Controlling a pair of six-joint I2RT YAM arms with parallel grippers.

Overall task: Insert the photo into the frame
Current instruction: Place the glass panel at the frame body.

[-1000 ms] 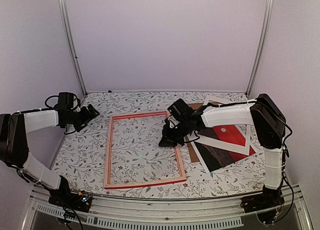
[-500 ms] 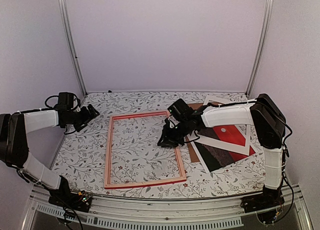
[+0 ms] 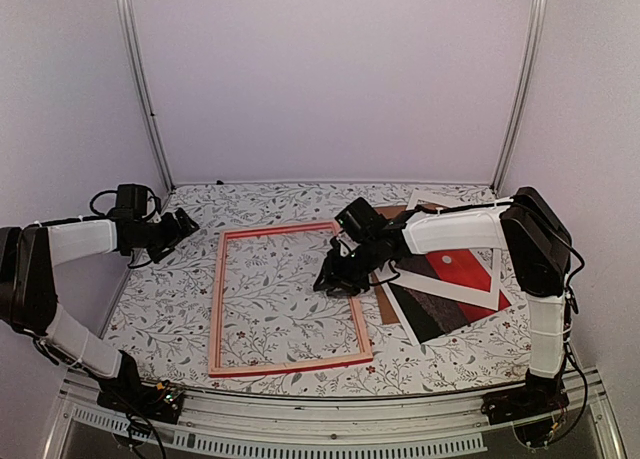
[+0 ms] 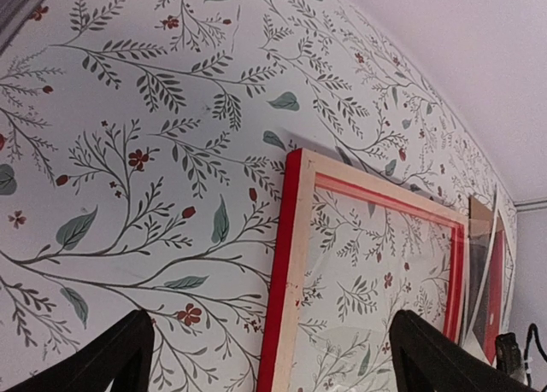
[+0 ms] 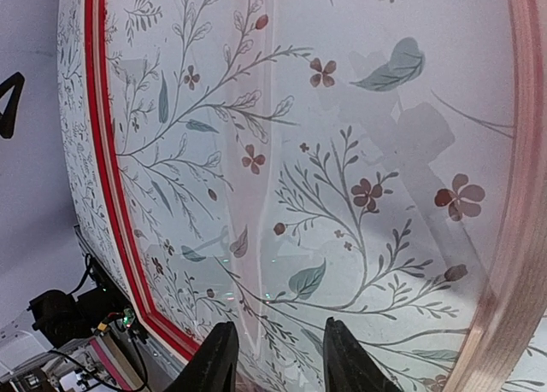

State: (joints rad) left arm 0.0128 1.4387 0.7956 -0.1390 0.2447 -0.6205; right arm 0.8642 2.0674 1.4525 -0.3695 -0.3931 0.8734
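Note:
The frame (image 3: 217, 299) lies flat mid-table, pale wood back up, red edges showing, with a clear pane inside that gives reflections. The photo (image 3: 465, 269), red and dark brown, lies face up to the right of the frame. My right gripper (image 3: 330, 279) hovers low over the pane just inside the frame's right rail. In the right wrist view the gripper (image 5: 280, 358) is slightly open and empty, with the frame's rail (image 5: 107, 153) at the left. My left gripper (image 3: 185, 222) is off the frame's far left corner. It is wide open and empty (image 4: 273, 362), facing the frame's rail (image 4: 286, 264).
A white mat border (image 3: 430, 199) lies on top of the photo and a brown backing board (image 3: 385, 304) partly under it at the right. The enclosure's walls and two metal posts (image 3: 145, 89) close in the back. The floral tablecloth (image 3: 160, 309) covers the table.
My right gripper has opened slightly over the frame's pane. The left arm, the frame and the photo have not moved.

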